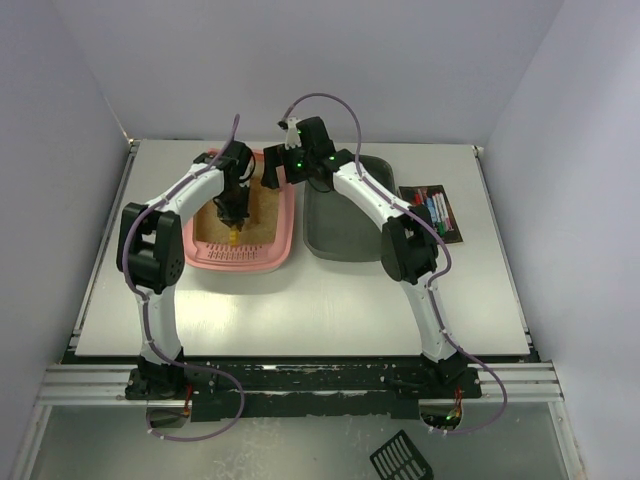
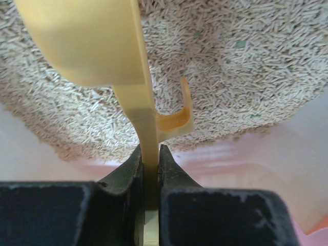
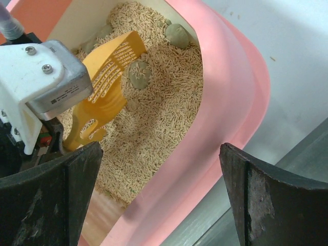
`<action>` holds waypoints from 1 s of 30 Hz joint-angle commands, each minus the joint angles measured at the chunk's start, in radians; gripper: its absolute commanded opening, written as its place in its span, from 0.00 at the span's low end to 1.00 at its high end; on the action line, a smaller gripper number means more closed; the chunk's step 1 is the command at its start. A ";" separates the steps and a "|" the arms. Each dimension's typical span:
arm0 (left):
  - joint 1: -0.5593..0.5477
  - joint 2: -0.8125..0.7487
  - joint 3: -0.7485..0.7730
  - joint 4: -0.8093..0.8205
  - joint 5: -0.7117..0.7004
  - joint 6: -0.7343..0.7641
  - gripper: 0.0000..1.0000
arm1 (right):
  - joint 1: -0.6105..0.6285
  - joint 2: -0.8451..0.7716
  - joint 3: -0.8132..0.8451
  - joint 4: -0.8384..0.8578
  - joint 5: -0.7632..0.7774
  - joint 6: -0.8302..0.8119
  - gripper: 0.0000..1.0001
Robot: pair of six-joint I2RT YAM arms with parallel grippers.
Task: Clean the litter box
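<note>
The litter box (image 1: 238, 263) sits on the left-middle part of the table (image 1: 300, 320), its long side running away from the arms. It is pink, with tan pellet litter (image 3: 164, 113) spread across the bottom. A yellow scoop (image 3: 110, 77) is inside it, its slotted blade down in the litter and touching a grey clump (image 3: 138, 74). A second grey clump (image 3: 179, 35) lies by the box's inner wall.

The left gripper (image 2: 150, 154) is clamped on the scoop's thin handle, both black fingers pressed flat against it, over the middle of the box. The right gripper (image 3: 160, 154) hangs above the far right corner of the box with its fingers spread wide and nothing between them.

Just beside the box on the right is a dark grey tray (image 1: 340, 235). Further right lies a pack of markers (image 1: 432, 212). A black slotted piece (image 1: 402, 458) lies below the table's near edge.
</note>
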 commanded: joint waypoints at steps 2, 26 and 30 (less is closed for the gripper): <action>0.038 -0.012 -0.069 0.137 0.193 0.020 0.07 | 0.002 -0.043 -0.010 0.018 0.002 -0.002 1.00; 0.159 -0.110 -0.280 0.391 0.644 -0.058 0.07 | -0.003 -0.036 -0.016 0.023 -0.010 0.001 1.00; 0.165 -0.120 -0.307 0.427 0.702 -0.078 0.07 | -0.003 -0.038 -0.022 0.026 -0.010 0.002 1.00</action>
